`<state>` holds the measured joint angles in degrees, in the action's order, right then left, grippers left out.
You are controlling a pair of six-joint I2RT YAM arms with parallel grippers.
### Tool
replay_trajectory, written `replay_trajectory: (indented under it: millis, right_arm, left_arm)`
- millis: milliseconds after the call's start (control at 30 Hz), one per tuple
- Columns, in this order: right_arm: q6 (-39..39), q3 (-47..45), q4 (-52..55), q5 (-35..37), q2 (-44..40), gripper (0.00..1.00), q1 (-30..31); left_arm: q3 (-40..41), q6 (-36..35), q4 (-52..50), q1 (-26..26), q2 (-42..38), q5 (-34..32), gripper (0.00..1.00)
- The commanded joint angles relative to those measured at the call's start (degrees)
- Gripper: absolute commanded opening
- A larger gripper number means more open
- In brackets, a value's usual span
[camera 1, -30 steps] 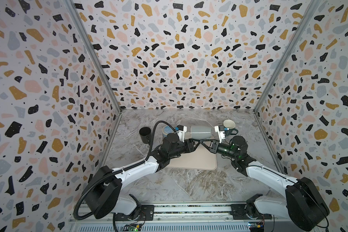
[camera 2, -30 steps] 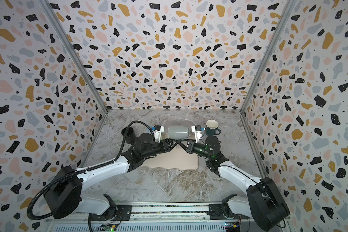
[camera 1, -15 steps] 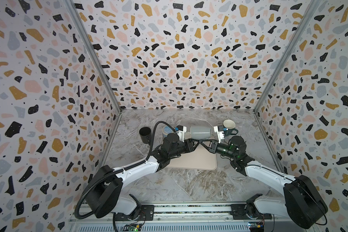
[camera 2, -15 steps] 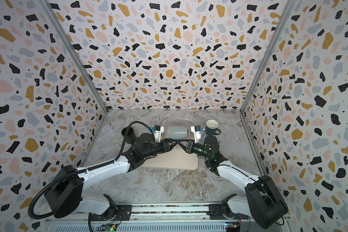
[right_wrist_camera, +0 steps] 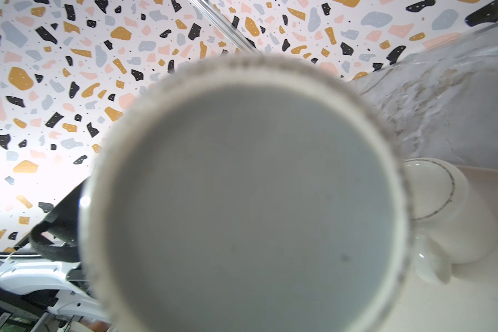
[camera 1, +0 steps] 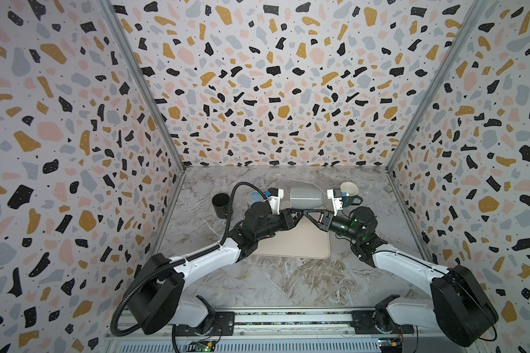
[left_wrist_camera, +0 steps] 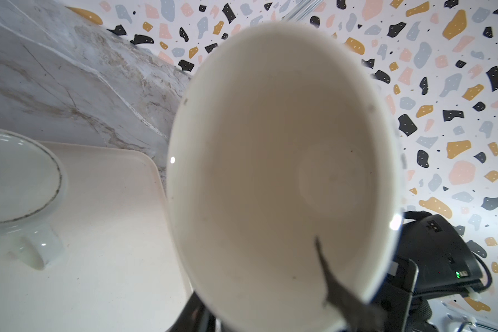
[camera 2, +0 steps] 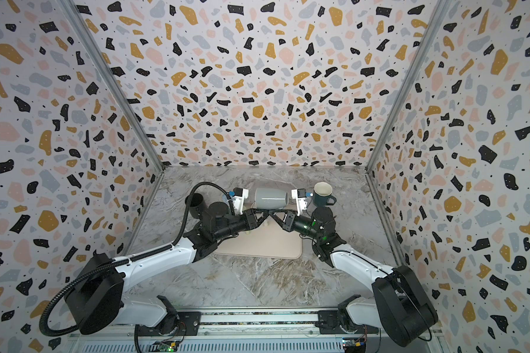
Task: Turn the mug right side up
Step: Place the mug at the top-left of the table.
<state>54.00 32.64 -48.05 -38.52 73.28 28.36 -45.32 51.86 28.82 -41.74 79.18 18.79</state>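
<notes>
The grey mug (camera 1: 305,198) hangs on its side above the beige mat (camera 1: 300,244), its mouth toward my left arm. My left gripper (camera 1: 297,213) is at the rim. In the left wrist view one finger (left_wrist_camera: 332,284) lies inside the cream interior (left_wrist_camera: 270,161) and the other sits outside the wall; whether they pinch it does not show. My right gripper (camera 1: 307,211) reaches in under the mug from the other side, jaws narrow, and carries it. The right wrist view is filled by the mug's grey base (right_wrist_camera: 250,201), which hides those jaws and what part they hold.
A white mug (left_wrist_camera: 18,178) stands upside down on the mat, also visible as the white mug (right_wrist_camera: 443,212) beside the held one. A dark teal mug (camera 1: 349,195) stands upright at the back right. A black cup (camera 1: 221,205) and a blue-grey cup (camera 1: 254,198) are at the back left. Walls enclose three sides.
My left gripper's jaws have narrowed around the mug's rim. The mug and both arms have barely shifted.
</notes>
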Motion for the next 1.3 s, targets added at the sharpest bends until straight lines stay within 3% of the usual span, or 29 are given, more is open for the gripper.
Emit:
replay_trajectory:
  millis: [0,300,500,533,600,967,1167,1267]
  right_arm:
    - [1.73,0.01,-3.54,-5.57,2.39,0.00,0.29]
    - [2.83,-0.15,-6.46,-8.39,5.21,0.00,-0.24]
    - [0.83,0.64,-3.55,-7.88,5.60,0.00,-0.37]
    - [0.68,0.82,-3.37,-7.93,5.73,0.00,-0.32]
    - [0.74,1.06,-3.32,-7.96,5.99,0.00,-0.33]
    - [-1.12,1.46,0.15,-7.04,5.91,0.00,-0.32]
    - [-1.02,2.29,0.35,-7.03,6.17,0.15,-0.32]
    - [-0.92,2.83,0.54,-7.34,6.19,0.17,-0.37]
  left_arm:
    - [-0.27,-0.79,15.73,-1.06,-3.75,5.87,0.33]
    - [1.46,-0.79,21.09,-1.01,-5.97,7.37,0.32]
    - [0.60,-4.08,18.10,-1.06,-6.32,7.76,0.28]
    - [0.58,-4.75,17.99,-1.07,-6.47,7.99,0.23]
    - [0.85,-5.14,17.77,-1.06,-6.80,7.84,0.00]
    - [-0.66,-10.71,8.37,-1.03,-9.96,1.77,0.00]
    - [-1.42,-13.72,2.82,-1.06,-11.94,-2.18,0.00]
    - [-1.11,-14.33,2.14,-1.02,-12.44,-3.32,0.00]
